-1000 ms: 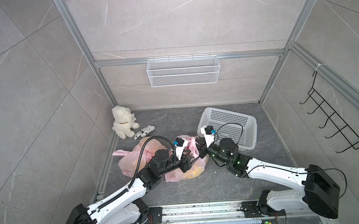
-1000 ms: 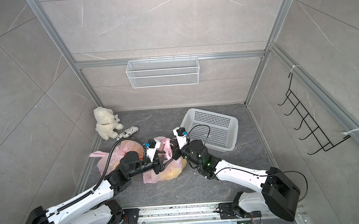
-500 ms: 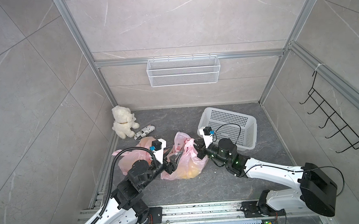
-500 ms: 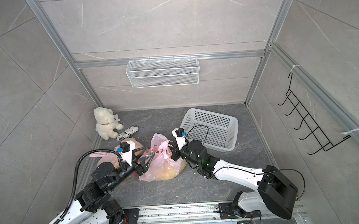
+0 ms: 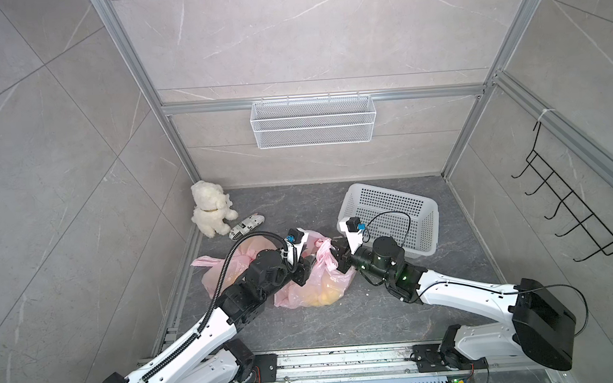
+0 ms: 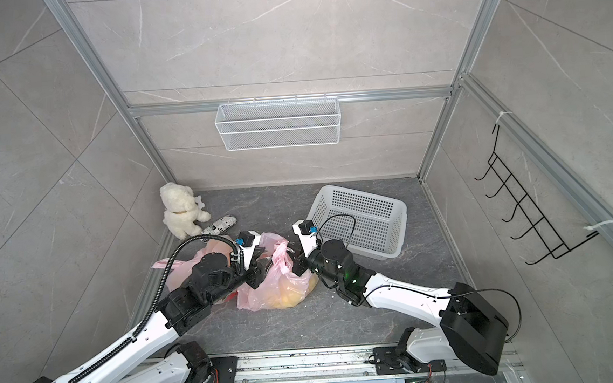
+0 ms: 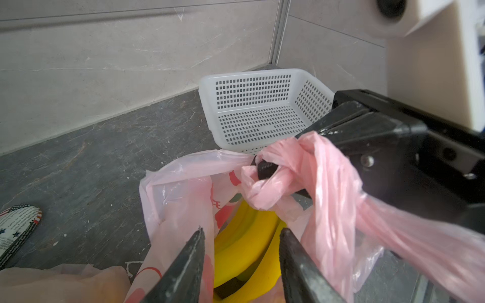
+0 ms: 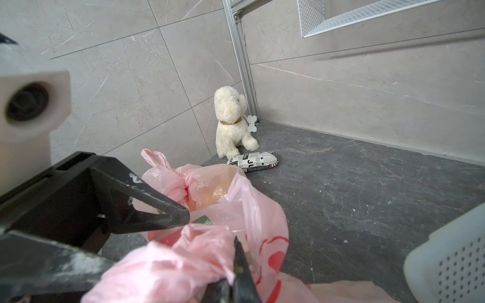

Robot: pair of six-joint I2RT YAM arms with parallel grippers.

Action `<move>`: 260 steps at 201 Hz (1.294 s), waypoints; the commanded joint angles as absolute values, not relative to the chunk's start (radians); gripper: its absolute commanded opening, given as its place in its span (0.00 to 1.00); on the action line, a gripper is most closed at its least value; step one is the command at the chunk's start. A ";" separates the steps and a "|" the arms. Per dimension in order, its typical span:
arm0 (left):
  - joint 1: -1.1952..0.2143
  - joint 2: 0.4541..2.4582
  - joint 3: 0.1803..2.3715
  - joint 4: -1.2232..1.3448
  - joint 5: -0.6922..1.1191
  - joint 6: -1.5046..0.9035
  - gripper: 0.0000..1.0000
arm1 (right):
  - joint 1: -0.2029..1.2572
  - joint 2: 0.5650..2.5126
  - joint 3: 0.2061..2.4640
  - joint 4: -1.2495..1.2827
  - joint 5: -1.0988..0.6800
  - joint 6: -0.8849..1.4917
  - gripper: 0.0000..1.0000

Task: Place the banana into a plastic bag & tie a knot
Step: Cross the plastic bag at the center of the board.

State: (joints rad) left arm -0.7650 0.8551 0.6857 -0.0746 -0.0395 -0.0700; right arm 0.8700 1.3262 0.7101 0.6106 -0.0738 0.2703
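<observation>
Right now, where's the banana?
In both top views the banana lies inside the pink plastic bag on the floor, between the left gripper and right gripper, near the white basket.

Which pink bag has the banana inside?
The pink bag pinched by the right gripper: yellow banana shows inside. The other pink bag lies behind the left arm.

banana (image 7: 244,236) lies in the bag (image 5: 319,273); basket (image 5: 392,190) behind right, plush dog (image 5: 209,213) behind left.
</observation>
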 commanded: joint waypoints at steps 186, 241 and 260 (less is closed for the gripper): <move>-0.724 0.969 0.764 0.077 0.187 0.037 0.17 | 0.867 1.341 0.743 0.559 -0.182 0.257 0.00; -0.724 0.967 0.768 0.067 0.181 0.026 0.00 | 0.867 1.342 0.742 0.555 -0.196 0.255 0.00; -0.723 0.969 0.770 0.065 0.163 0.021 0.00 | 0.867 1.335 0.739 0.548 -0.196 0.251 0.00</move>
State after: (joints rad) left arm -0.7238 0.9760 0.7181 0.0303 0.1699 0.0223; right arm 0.8604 1.3365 0.7162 0.5697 -0.1474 0.2691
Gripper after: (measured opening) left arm 0.061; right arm 0.040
